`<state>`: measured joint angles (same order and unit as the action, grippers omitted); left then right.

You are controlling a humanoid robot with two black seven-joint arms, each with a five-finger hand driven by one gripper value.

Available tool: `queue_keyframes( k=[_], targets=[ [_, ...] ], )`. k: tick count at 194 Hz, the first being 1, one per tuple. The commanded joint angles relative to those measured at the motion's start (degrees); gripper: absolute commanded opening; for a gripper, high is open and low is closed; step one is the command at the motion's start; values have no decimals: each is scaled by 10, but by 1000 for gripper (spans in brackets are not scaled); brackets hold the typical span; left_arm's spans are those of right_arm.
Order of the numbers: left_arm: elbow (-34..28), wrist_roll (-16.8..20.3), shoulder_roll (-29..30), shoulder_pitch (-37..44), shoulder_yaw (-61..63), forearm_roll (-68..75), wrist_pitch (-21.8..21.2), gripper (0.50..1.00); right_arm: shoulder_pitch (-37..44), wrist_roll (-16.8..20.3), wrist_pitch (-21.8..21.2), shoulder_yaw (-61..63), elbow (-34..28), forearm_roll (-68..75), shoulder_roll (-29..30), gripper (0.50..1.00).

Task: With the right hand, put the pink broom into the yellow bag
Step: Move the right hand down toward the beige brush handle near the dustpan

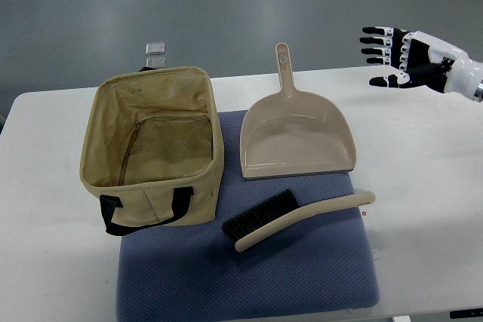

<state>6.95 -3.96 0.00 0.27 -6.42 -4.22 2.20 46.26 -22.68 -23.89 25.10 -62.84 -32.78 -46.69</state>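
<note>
Top view. The right hand [404, 58] comes in from the picture's right edge and hangs over the far right corner of the white table [423, 186], holding nothing. Its black fingers [375, 41] are spread wide and point toward the picture's left, the thumb set apart below them.

The pink broom [298, 219], a short hand brush with dark bristles and a pale beige-pink handle, lies well apart from those fingers: nearer the robot and off to their left, flat on the blue-grey mat [249, 277]. Its long axis runs slantwise. The bristle head [260, 215] sits at the end nearer the bag, and the rounded handle tip [366, 198] rises toward the picture's right, the end closest to the hand. Between the fingers and the brush lies the matching dustpan [296, 141], handle pointing away from the robot, its front lip just beside the brush without clearly touching it.

The yellow bag [151, 156], an open tan fabric tote with black straps, stands beyond the brush from the fingers, further left still, its mouth up and nothing visible inside. Just behind the bag lies a small clear plastic piece [155, 53].

The left arm is not in view, so the right hand is the only one placed for the job. My judgement is that the reach is already under way: the hand must travel toward the robot, clearing the dustpan's corner, and turn to close across the handle rather than along it.
</note>
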Motion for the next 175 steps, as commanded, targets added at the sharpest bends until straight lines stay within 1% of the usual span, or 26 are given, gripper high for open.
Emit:
queue_keyframes(
  k=[1, 16, 33, 65, 100, 157, 175],
  targets=[
    [0, 0, 0, 0, 0, 0, 0, 1000, 1, -12, 8, -13, -40, -90, -17, 915],
    [0, 0, 0, 0, 0, 0, 0, 1000, 1, -15, 24, -23, -69, -149, -25, 913],
    [0, 0, 0, 0, 0, 0, 0, 1000, 1, -16, 59, -35, -97, -208, -27, 911],
    [0, 0, 0, 0, 0, 0, 0, 1000, 1, -16, 107, -68, -141, -291, -28, 907],
    [0, 0, 0, 0, 0, 0, 0, 1000, 1, -14, 145, -95, -168, -369, -28, 905],
    [0, 0, 0, 0, 0, 0, 0, 1000, 1, -10, 150, -111, -190, -446, -41, 903],
    [0, 0, 0, 0, 0, 0, 0, 1000, 1, -8, 150, -115, -192, -468, -42, 889]
  ],
)
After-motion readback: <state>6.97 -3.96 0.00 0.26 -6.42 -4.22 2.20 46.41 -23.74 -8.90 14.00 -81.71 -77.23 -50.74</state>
